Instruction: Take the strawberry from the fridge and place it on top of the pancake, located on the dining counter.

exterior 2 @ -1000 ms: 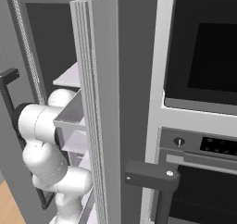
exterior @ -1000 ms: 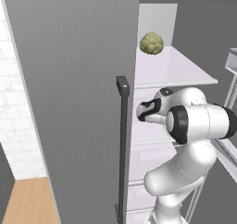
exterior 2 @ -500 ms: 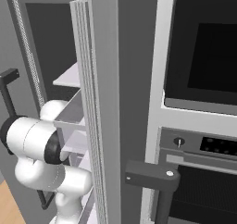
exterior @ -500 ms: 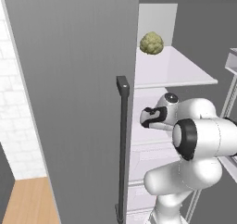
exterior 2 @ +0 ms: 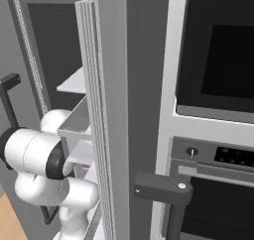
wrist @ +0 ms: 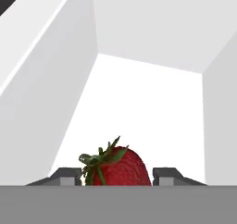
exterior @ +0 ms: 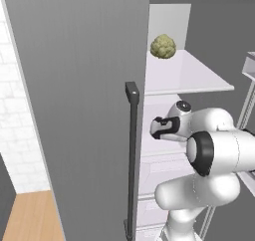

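The strawberry sits right between the claw tips, whose grip I cannot tell yet, so the picking step inside the fridge needs a firm closing before lifting out.

Kitchen: open fridge, wall oven, white shelves.

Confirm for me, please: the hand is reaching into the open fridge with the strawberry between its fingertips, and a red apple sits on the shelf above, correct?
Not quite. The thing on the shelf above is a lumpy pale-green ball, not a red apple, as the left base view shows. The rest stands: the hand is inside the open fridge, with the strawberry between its fingertips.
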